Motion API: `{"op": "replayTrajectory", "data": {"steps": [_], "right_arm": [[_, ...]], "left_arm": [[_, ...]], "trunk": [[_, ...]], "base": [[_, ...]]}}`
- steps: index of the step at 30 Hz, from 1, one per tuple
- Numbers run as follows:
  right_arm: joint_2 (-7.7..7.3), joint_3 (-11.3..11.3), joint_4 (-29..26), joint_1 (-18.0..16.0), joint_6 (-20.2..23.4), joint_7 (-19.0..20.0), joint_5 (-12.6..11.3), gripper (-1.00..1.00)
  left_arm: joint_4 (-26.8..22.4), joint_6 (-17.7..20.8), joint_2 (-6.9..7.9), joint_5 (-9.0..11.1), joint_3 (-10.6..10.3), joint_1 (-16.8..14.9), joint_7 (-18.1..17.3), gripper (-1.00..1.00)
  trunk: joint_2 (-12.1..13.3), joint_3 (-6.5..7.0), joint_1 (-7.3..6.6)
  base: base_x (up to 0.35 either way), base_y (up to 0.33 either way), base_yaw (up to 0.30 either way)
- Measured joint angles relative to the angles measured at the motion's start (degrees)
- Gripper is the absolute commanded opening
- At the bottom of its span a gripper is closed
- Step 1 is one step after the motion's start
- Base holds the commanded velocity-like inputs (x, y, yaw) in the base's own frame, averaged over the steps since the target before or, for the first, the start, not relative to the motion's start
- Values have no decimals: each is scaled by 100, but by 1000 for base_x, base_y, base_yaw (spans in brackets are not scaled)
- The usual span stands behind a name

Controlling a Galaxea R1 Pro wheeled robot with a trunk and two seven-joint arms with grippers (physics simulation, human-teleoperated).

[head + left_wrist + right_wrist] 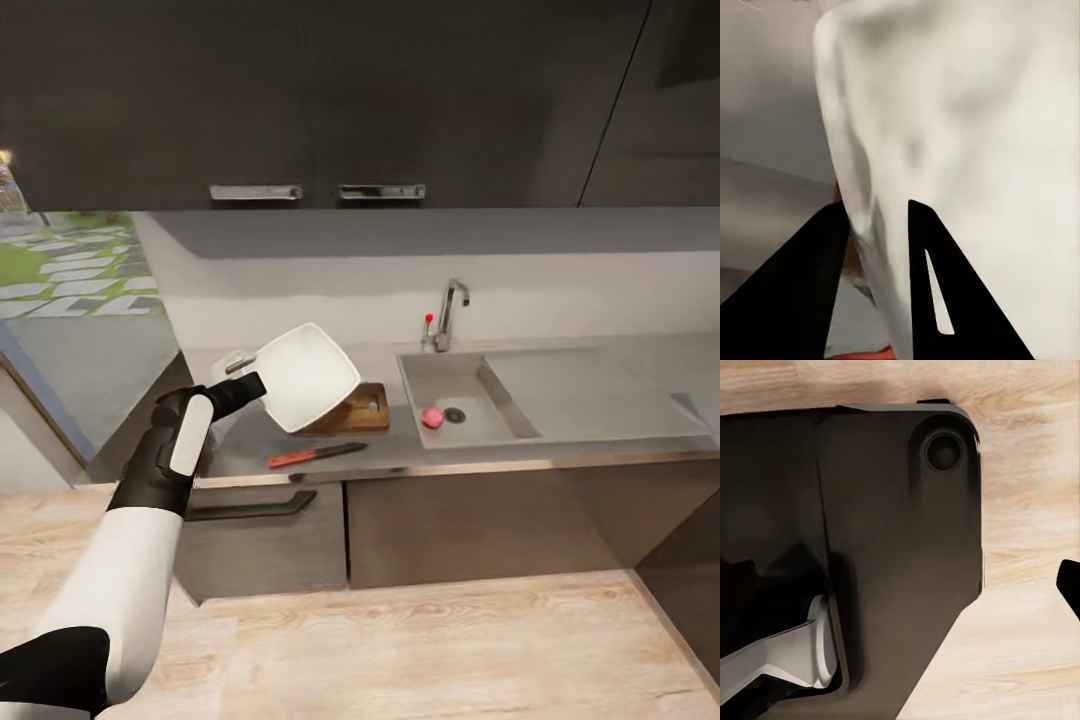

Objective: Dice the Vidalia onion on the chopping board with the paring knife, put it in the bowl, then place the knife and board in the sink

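Head view: bowl (305, 376) in left gripper (254, 384).

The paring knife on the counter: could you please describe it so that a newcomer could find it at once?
Start at the rectangular stainless-steel sink set in the grey reflective countertop and look left to the brown wooden chopping board. In front of it, near the counter's edge, lies the slim paring knife, the only item with a red handle and dark pointed blade.

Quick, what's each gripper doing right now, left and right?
Left gripper: closed on the rim of the bowl, lifted and tilted.
Right gripper: holding nothing.
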Motion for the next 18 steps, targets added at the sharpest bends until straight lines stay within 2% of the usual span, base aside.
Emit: {"op": "replayTrajectory", "data": {"steps": [3, 5, 9, 13, 17, 18], "right_arm": [[0, 0, 0, 0, 0, 0, 1, 100], [0, 0, 0, 0, 0, 0, 1, 100], [-4, 0, -1, 0, 0, 0, -3, 100], [-1, 0, -1, 0, 0, 0, -4, 100], [0, 0, -7, 0, 0, 0, -6, 100], [-4, -3, -18, 0, 0, 0, -3, 100]], "left_arm": [[73, 1, 19, -15, 28, 0, 12, -100], [93, 8, 82, -54, 264, -1, 19, -100], [120, 13, 147, -34, 507, -1, 17, -100], [259, 17, 376, -42, 545, -1, 18, -100], [426, 14, 443, -21, 582, 0, 19, -100], [540, 18, 451, -68, 771, 0, 21, -100]], "trunk": [[0, 0, 0], [0, 0, 0], [0, 0, 0], [0, 0, 0], [0, 0, 0], [0, 0, 0]], "base": [[270, 227, 0], [273, 222, 0], [275, 219, 0], [277, 215, 0], [270, 214, 0], [244, 207, 0]]}}
